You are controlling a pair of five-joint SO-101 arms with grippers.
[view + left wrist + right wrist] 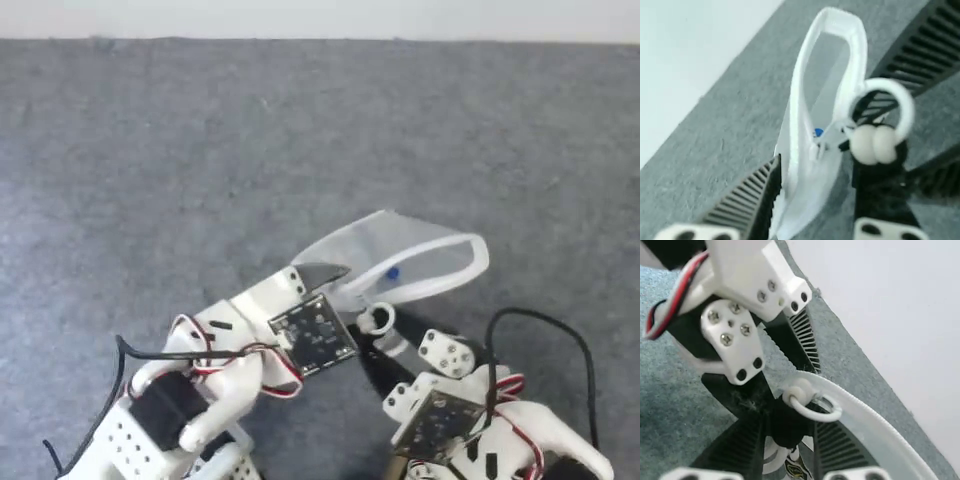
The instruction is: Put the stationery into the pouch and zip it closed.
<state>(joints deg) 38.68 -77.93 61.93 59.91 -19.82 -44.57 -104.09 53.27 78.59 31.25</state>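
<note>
Pouch (pixel 425 262) is held above the grey table (pixel 200 150) with its mouth gaping and a blue item (pixel 392 273) showing inside, so I judge the loading done and the zipping left to do. My left pincer (pixel 335 282) is open around the pouch's near end. My right pincer (pixel 385 350) sits at the pull ring (pixel 378 320); whether it has a hold I cannot tell.

No writing can be read; a small blue mark (pixel 392 273) inside the pouch (pixel 440 250) is too blurred.

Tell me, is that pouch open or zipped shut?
Open. The pouch gapes: its white zipper edges stand wide apart, and something blue shows inside.
</note>
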